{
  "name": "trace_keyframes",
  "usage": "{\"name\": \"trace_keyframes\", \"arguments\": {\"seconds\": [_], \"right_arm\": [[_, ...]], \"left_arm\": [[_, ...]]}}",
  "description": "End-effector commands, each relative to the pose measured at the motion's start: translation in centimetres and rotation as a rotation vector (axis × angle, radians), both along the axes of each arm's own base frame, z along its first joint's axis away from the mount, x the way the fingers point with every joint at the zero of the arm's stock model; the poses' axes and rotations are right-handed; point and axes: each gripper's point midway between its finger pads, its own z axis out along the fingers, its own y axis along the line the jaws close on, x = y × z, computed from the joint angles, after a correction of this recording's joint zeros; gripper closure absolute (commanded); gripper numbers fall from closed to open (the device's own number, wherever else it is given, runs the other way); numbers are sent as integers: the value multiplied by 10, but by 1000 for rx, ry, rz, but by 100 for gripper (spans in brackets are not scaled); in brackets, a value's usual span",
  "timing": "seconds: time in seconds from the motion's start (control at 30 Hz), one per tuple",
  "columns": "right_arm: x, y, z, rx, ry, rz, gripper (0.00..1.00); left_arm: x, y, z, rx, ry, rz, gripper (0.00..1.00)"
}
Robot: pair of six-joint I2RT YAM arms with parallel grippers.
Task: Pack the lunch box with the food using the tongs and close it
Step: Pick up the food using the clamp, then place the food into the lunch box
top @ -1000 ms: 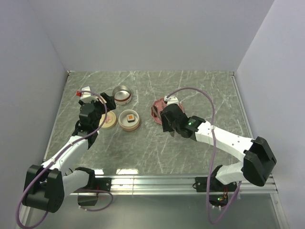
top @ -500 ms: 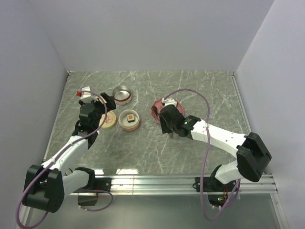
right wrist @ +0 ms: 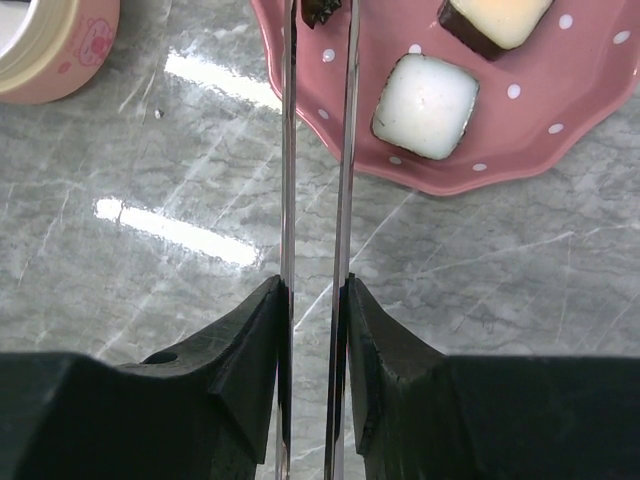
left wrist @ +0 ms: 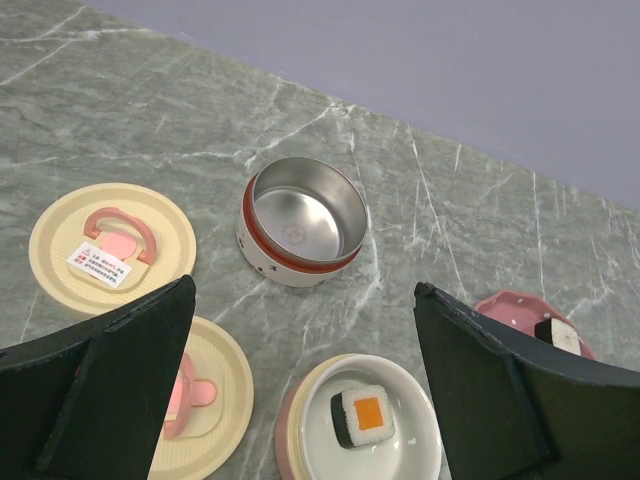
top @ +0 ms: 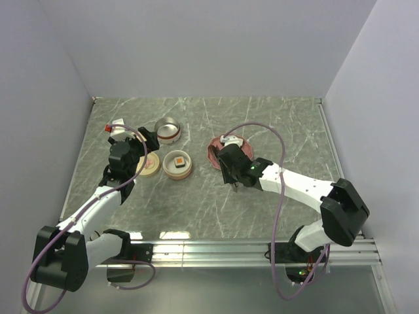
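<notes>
My right gripper [right wrist: 312,285] is shut on the tongs [right wrist: 318,150], with one thin metal arm against each finger. The tong tips reach over the near rim of the pink plate [right wrist: 560,150] and flank a dark brown piece [right wrist: 320,10] at the frame's top edge. A white piece [right wrist: 425,105] and a cream-topped piece [right wrist: 495,18] also lie on the plate. An orange-topped sushi piece [left wrist: 362,418] sits in the pink-and-white lunch box tier [left wrist: 410,455]. My left gripper [left wrist: 303,290] hangs wide open to the left of that tier, holding nothing.
A steel-lined tier [left wrist: 305,215] stands empty behind the filled one. Two cream lids with pink handles [left wrist: 110,245] [left wrist: 215,395] lie to the left. In the top view, the plate [top: 215,149] is right of the tiers [top: 177,163]. Walls enclose the marble table.
My right gripper has squeezed the tongs narrower and come down a little. The left arm has not moved.
</notes>
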Motion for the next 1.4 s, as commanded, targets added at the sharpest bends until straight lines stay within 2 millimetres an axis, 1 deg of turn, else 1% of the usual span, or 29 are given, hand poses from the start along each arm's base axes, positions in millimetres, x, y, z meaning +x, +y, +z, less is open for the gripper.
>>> {"name": "trace_keyframes", "arguments": {"seconds": [0.0, 0.2, 0.43, 0.53, 0.8, 1.0, 1.17, 1.2, 1.23, 1.3, 1.37], "right_arm": [[16, 1, 34, 35, -84, -30, 73], [19, 0, 66, 68, -148, -30, 74], [20, -1, 79, 72, -172, -24, 76], [18, 5, 88, 96, -188, 0, 76], [5, 43, 109, 133, -229, 118, 75], [-6, 70, 117, 145, -238, 202, 75], [-18, 97, 115, 174, -216, 291, 75], [-19, 100, 114, 174, -213, 301, 75], [-19, 103, 109, 163, -204, 307, 75], [-22, 111, 109, 168, -199, 325, 75], [-23, 116, 103, 165, -184, 340, 75]], "left_arm": [[5, -3, 24, -23, -67, -11, 2], [6, -2, 22, -22, -64, -6, 2], [6, -2, 22, -22, -63, -8, 2], [6, -3, 23, -24, -64, -9, 2], [7, -4, 22, -23, -60, -14, 2], [7, -3, 22, -24, -61, -11, 2], [7, -4, 23, -22, -61, -14, 2], [7, -3, 22, -22, -58, -13, 2], [7, -3, 22, -22, -60, -13, 2], [7, -3, 22, -22, -60, -13, 2], [7, -3, 21, -21, -58, -11, 2]]}}
